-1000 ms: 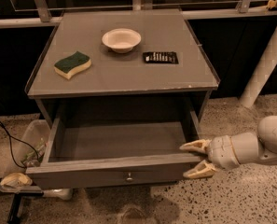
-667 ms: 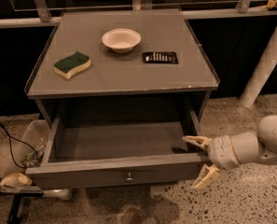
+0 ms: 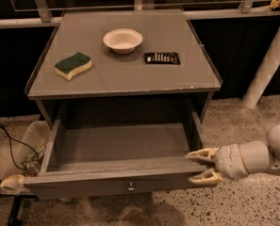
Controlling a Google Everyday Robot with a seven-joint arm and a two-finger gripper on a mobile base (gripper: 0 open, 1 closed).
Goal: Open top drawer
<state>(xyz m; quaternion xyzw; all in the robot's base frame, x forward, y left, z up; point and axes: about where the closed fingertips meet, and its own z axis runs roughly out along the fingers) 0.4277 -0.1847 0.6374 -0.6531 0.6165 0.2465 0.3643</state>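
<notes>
Speckled floor (image 3: 267, 206), top drawer (image 3: 83, 186) out, end effector (image 3: 189, 166) spread at its right corner

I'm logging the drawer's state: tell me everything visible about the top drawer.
The top drawer is pulled well out of the grey cabinet, level. It is a deep grey box, nothing visible inside, with a small round metal knob at the front's centre. The gripper, fingers open, straddles its right front corner.
</notes>
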